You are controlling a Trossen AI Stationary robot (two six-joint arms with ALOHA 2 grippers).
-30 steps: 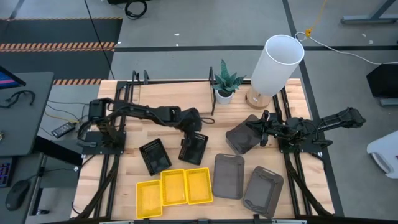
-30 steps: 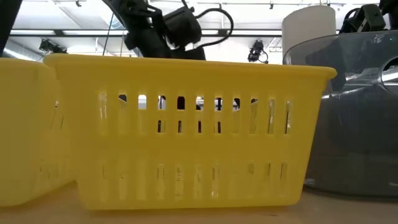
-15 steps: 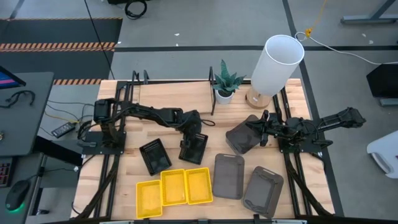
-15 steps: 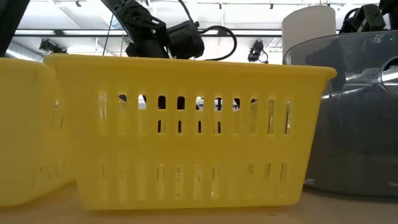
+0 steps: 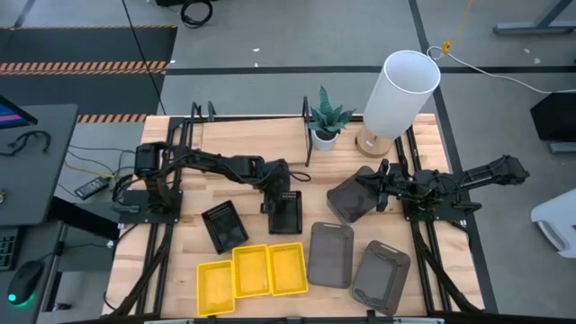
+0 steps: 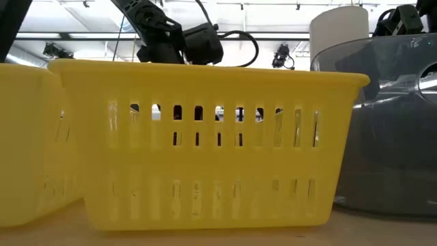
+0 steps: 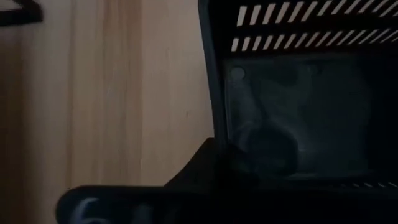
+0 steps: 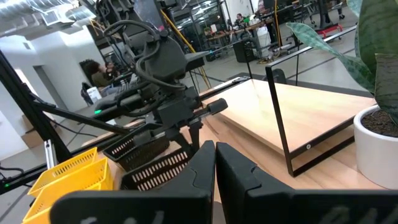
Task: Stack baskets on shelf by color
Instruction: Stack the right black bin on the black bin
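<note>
In the high view my left gripper (image 5: 281, 186) is shut at the far end of a black basket (image 5: 286, 213). A second black basket (image 5: 225, 226) lies flat on the table to its left. Three yellow baskets (image 5: 252, 272) sit side by side near the near edge. Two grey baskets (image 5: 331, 254) (image 5: 381, 275) lie flat to their right. My right gripper (image 5: 378, 189) is shut on nothing, above a third grey basket (image 5: 351, 198). The shelf (image 5: 252, 137) lies along the far side with nothing on it. My left gripper holds the black basket by its far short wall (image 5: 283, 194), coming slanting from above and the far left. The left wrist view shows the basket's slotted inside (image 7: 298, 112) right before the fingers. Whether its base rests on the table cannot be told. My right gripper is empty above the grey basket, reaching level from the table's right. The basket lies flat on the table, turned at an angle. The right wrist view shows the shut fingers (image 8: 199, 168) with nothing between them.
A white plant pot (image 5: 324, 137) and a tall white lamp (image 5: 400, 90) stand at the far right, beside the shelf's right end rail (image 5: 308, 135). Bare tabletop lies between the two grippers. In the low view a yellow basket (image 6: 205, 137) fills the foreground.
My left gripper has moved a little down and toward the table's right, still shut on the black basket. The basket has turned about from a slanted lie to square with the table's edges. The right arm has kept still.
</note>
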